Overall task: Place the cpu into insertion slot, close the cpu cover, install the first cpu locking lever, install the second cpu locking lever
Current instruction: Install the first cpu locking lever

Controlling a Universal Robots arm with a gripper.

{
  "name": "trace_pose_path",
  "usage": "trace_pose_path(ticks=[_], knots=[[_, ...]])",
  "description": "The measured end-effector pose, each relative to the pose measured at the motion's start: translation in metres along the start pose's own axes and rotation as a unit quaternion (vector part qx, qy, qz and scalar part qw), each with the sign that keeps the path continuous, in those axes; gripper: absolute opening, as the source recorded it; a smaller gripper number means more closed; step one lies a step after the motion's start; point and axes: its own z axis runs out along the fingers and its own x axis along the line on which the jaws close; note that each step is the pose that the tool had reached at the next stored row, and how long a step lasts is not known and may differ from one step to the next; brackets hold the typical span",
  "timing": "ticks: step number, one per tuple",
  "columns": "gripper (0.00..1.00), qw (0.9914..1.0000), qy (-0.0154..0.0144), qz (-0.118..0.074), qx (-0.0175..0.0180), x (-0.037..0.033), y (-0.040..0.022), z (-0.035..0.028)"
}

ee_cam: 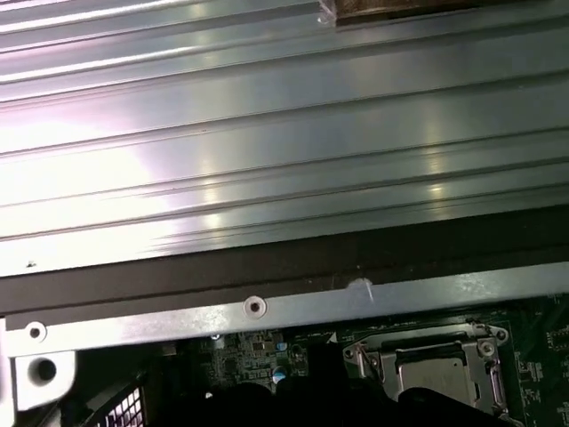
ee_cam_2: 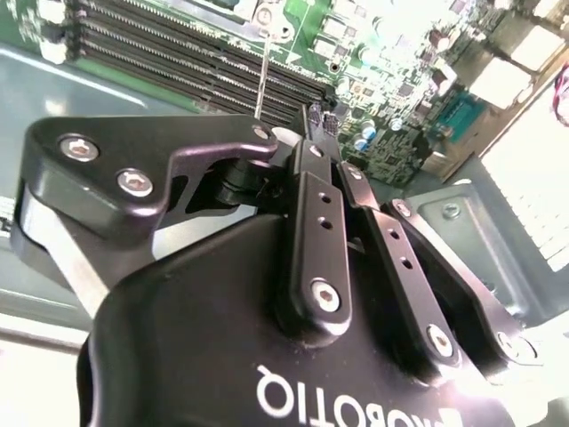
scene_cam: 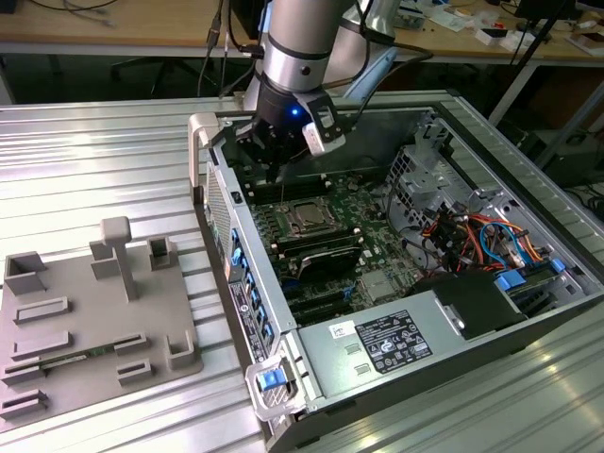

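Pincer (ee_cam_2: 307, 133) clenched over the motherboard (scene_cam: 351, 219), cpu (ee_cam: 433, 372) seated in insertion slot (scene_cam: 307, 218), cpu cover (ee_cam: 382, 374) flat over it

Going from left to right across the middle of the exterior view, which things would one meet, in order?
grey holder plate → computer case side wall with blue tabs → insertion slot → metal drive cage → bundle of orange and blue cables
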Motion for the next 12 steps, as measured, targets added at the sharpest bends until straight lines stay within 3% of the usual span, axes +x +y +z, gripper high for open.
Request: trace_pose_path(ticks=[2,7,12], knots=[[0.11,0.99985,0.0009,-0.017,-0.0001,-0.0002,-0.0010,0.0003],[0.11,0.99978,0.0012,-0.021,0.0000,-0.0063,-0.0021,0.0017],[0.11,0.99956,0.0017,-0.029,0.0001,-0.0239,-0.0004,0.0040]])
